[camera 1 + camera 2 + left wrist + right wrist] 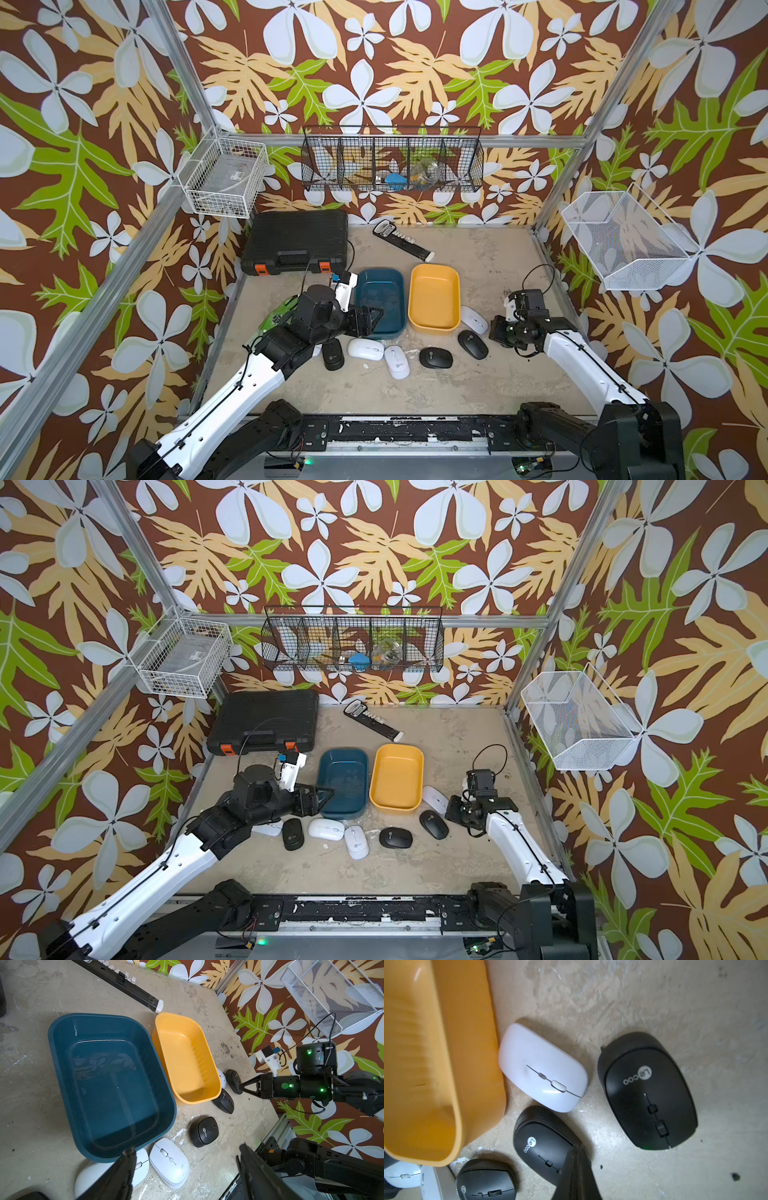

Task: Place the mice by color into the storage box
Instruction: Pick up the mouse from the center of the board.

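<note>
Over blue bin (380, 272), left gripper (374, 318) spread, empty, right gripper (241, 1085) pressed together near black mouse (233, 1081)

walls: floral wallpaper (374, 62) | floor (478, 374): mottled grey | frame (183, 62): aluminium

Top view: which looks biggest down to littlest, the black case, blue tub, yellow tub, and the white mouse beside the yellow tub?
1. black case, largest.
2. blue tub and yellow tub: they look about alike, so no ranking between them.
3. white mouse, smallest.
</note>
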{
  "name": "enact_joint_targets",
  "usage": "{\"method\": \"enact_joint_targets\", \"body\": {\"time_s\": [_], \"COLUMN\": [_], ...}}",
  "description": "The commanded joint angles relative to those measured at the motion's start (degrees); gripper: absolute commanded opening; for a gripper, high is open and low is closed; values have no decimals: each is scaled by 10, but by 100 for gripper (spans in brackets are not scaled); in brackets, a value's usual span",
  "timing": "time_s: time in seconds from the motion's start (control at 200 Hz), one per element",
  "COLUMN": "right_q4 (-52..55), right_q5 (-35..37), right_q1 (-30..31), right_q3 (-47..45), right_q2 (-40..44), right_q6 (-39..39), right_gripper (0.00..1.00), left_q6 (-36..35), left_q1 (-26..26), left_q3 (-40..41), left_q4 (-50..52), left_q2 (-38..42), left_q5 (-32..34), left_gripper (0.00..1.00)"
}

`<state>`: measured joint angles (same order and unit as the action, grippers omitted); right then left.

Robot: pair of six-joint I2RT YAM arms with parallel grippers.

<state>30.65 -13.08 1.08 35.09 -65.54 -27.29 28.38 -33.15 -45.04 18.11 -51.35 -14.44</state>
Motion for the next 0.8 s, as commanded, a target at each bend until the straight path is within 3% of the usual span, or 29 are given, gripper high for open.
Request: {"method": "enact_joint_targets", "body": {"time_s": [0.0, 0.425, 0.796], "right_q4": [-28, -98, -152], "right_q5": [30, 125, 125], "right_q1": [0, -12, -111], "right_q3": [-31, -50, 6], "right_q2": [-1, -46, -161], "right_q6": [-51, -99, -57], "right_gripper": [0, 0, 0], "left_q6": [-10, -10, -19], "left_q1": [-1, 0, 0], "left_q3": [3, 9, 11], "left_q4": [-6, -14, -1], "left_q2": [5, 1, 10], "left_q5": [-6, -8, 1], "left_gripper": [80, 80, 80]}}
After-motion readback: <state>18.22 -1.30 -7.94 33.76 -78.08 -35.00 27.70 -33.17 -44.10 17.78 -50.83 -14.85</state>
